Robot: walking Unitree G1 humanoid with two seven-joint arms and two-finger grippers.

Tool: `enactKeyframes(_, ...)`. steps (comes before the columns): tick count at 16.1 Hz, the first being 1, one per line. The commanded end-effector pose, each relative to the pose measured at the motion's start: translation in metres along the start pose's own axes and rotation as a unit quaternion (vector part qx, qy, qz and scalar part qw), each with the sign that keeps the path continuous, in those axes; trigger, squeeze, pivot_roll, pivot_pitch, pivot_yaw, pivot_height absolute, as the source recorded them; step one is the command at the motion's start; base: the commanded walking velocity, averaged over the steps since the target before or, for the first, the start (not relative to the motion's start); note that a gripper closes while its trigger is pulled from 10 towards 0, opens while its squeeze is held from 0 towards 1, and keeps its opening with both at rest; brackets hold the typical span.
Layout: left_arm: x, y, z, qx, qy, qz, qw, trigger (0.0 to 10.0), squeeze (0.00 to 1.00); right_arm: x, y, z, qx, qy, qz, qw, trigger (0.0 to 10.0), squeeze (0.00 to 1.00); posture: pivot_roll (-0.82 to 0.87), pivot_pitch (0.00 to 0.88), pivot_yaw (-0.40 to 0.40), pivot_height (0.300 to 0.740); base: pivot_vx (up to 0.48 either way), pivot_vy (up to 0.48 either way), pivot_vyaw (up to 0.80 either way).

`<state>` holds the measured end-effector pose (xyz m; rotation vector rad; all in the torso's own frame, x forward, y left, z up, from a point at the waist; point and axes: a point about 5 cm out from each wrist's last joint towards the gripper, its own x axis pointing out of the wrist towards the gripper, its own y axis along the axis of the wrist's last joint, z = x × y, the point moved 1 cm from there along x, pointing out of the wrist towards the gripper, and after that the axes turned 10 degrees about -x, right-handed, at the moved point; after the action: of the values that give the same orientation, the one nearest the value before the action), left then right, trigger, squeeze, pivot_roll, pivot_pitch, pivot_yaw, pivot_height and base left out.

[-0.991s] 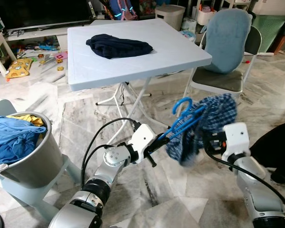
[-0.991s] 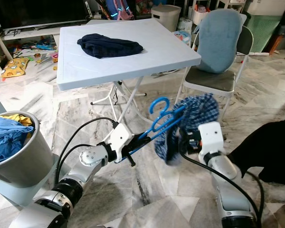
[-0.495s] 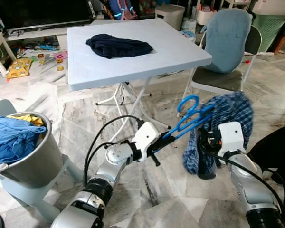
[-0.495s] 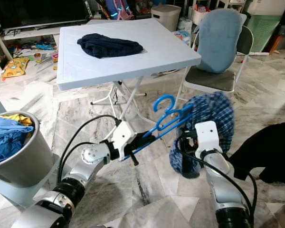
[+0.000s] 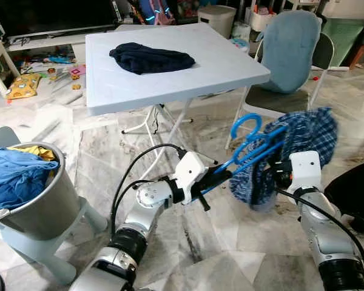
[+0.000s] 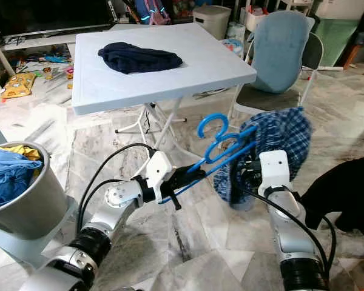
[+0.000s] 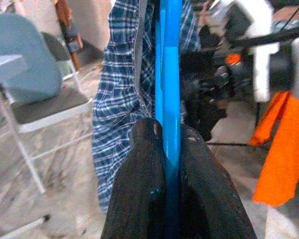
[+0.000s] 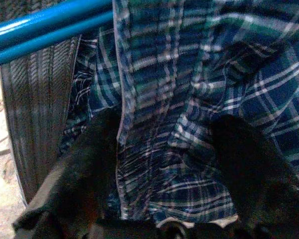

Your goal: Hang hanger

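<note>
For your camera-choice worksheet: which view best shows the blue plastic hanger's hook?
The left eye view: the blue plastic hanger shows its whole curled hook. The right eye view matches it. The left wrist view shows one bar pinched by the left claw; the right wrist view, two bars.

Right pincer [image 5: 273, 179] tips buried in plaid shorts [image 5: 303, 142]; hanger [image 5: 249, 151] far end hidden.
</note>
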<state>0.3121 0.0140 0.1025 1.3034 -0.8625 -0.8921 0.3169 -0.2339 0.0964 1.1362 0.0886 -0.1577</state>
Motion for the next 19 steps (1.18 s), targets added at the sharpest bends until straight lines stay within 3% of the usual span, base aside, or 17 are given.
enactKeyframes(1, 0.002, 0.008, 0.001, 0.001, -0.007, 0.020, 1.000, 0.0, 0.00, 0.002, -0.002, 0.006, 0.004, -0.014, -0.005, 1.000, 0.0, 0.00, 0.00, 0.000, -0.020, 0.740, 0.000, 0.000, 0.00)
enactKeyframes(9, 0.002, 0.009, 0.006, 0.000, -0.025, 0.021, 0.999, 0.0, 0.00, 0.003, -0.001, 0.015, 0.025, -0.042, 0.002, 0.999, 0.0, 0.00, -0.01, 0.000, -0.024, 0.740, 0.000, 0.000, 0.00)
enactKeyframes(13, 0.002, 0.009, 0.006, 0.002, -0.024, 0.019, 1.000, 0.0, 0.00, 0.001, -0.001, 0.027, 0.060, -0.075, 0.012, 0.995, 0.0, 0.00, -0.01, 0.000, -0.023, 0.740, 0.000, 0.000, 0.00)
enactKeyframes(19, -0.003, -0.002, 0.005, -0.003, -0.015, -0.003, 1.000, 0.0, 0.00, -0.004, -0.001, 0.023, 0.110, -0.074, 0.019, 0.991, 0.0, 0.00, -0.01, 0.000, -0.023, 0.740, 0.000, 0.000, 0.00)
